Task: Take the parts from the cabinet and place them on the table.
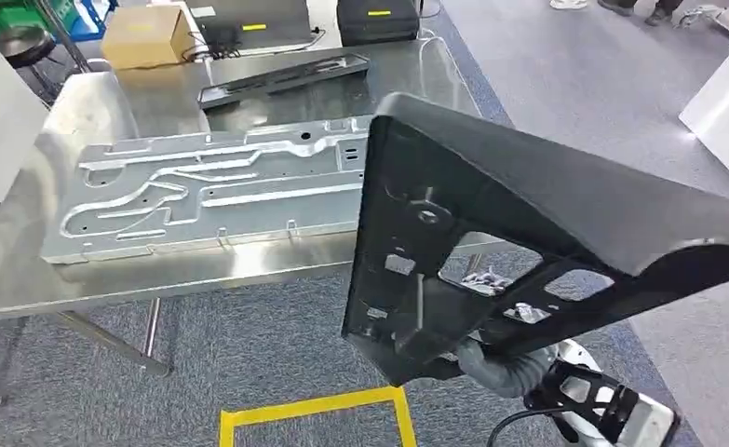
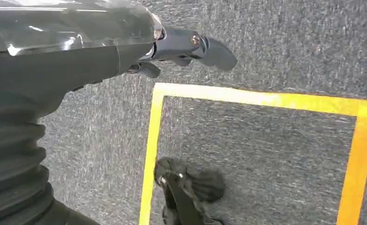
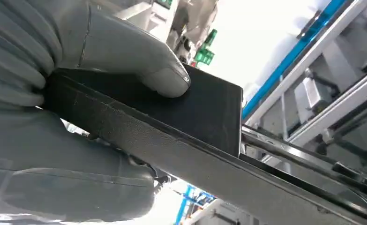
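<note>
right hand [image 3: 78, 108] grasping a black panel [image 1: 528, 233], thumb [image 3: 139, 56] pressed on its face, raised at the near right edge of the steel table [image 1: 25, 270]. silver plate [image 1: 211, 191] and dark bar [image 1: 281, 79] on the table. left hand [image 2: 172, 47] released above carpet.

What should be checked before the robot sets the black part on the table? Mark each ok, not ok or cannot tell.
1. Right hand grips the black part, thumb pressed on its face: ok.
2. Part held off the table, over the near right edge: ok.
3. Landing spot free: not ok straight ahead, where the silver stamped panel lies; bare steel shows nearer the camera.
4. Long dark trim piece lies farther back, out of the way: ok.
5. Left hand holds nothing, hanging over the carpet: ok.
6. Grip firm enough for lowering: cannot tell.
</note>
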